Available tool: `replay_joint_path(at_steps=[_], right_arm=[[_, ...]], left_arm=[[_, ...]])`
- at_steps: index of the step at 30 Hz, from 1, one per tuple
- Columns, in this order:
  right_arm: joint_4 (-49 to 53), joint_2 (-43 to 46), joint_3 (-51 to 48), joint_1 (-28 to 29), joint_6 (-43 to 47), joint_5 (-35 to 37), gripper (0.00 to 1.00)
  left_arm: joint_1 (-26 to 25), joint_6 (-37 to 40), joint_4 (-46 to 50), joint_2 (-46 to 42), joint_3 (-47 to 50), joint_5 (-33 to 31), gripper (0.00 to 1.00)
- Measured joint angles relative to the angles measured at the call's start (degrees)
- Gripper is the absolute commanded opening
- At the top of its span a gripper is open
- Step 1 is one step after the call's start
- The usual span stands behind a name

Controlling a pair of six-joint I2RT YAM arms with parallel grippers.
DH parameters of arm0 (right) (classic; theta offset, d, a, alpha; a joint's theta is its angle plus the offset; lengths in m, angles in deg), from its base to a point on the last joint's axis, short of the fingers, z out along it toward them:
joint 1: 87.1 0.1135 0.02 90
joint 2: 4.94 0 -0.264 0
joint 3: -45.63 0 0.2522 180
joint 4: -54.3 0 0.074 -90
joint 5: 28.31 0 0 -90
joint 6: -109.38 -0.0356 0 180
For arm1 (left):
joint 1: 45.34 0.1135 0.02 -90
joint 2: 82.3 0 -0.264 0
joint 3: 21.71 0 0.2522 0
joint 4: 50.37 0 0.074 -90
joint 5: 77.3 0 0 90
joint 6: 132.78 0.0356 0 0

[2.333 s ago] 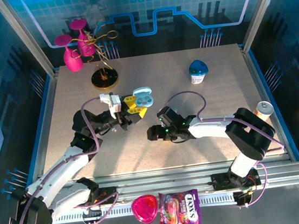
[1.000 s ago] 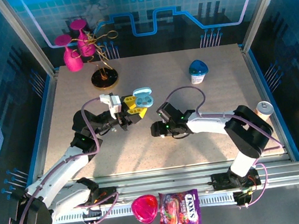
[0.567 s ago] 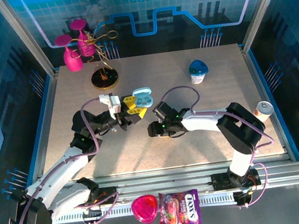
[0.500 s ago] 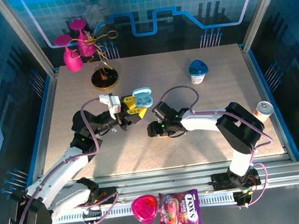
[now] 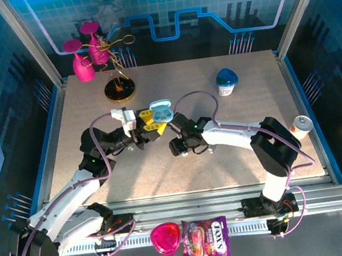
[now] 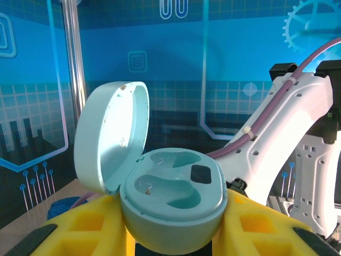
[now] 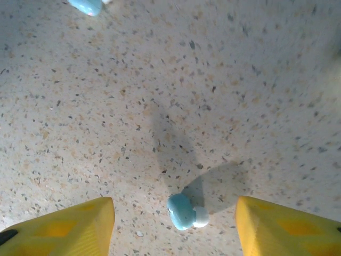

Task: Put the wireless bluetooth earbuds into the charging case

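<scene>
The open pale-blue charging case (image 6: 170, 197) is pinched by the left gripper (image 6: 170, 232); a bottom-centre earbud (image 7: 186, 212) is flanked, untouched, by the spread right gripper (image 7: 176, 224).

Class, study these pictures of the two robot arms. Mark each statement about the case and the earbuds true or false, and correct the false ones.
1. The charging case has its lid open. True.
2. Both sockets in the case hold earbuds. False: both sockets are empty.
3. The left gripper holds the case between its yellow fingers. True.
4. The right gripper is shut on an earbud. False: its fingers are apart, and the earbud lies on the table between them, untouched.
</scene>
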Motion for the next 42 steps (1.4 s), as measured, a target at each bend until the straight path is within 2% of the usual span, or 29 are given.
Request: replay_joint_path(at_steps=[7, 13, 24, 42], right_arm=[[9.7, -5.0, 8.2, 3.5, 10.6, 6.5, 0.5], [17.3, -9.5, 12.9, 4.3, 16.0, 10.1, 0.42], [26.1, -18.0, 22.4, 8.9, 18.7, 16.0, 0.35], [29.7, -22.1, 24.8, 9.2, 21.0, 18.0, 0.27]], left_arm=[[0.0, 0.6, 2.3, -3.9, 0.0, -0.6, 0.31], [0.0, 1.7, 5.5, -7.2, 0.0, -0.9, 0.31], [0.0, 3.2, 9.2, -8.9, 0.0, -1.7, 0.31], [0.0, 3.2, 9.9, -8.9, 0.0, -1.7, 0.31]])
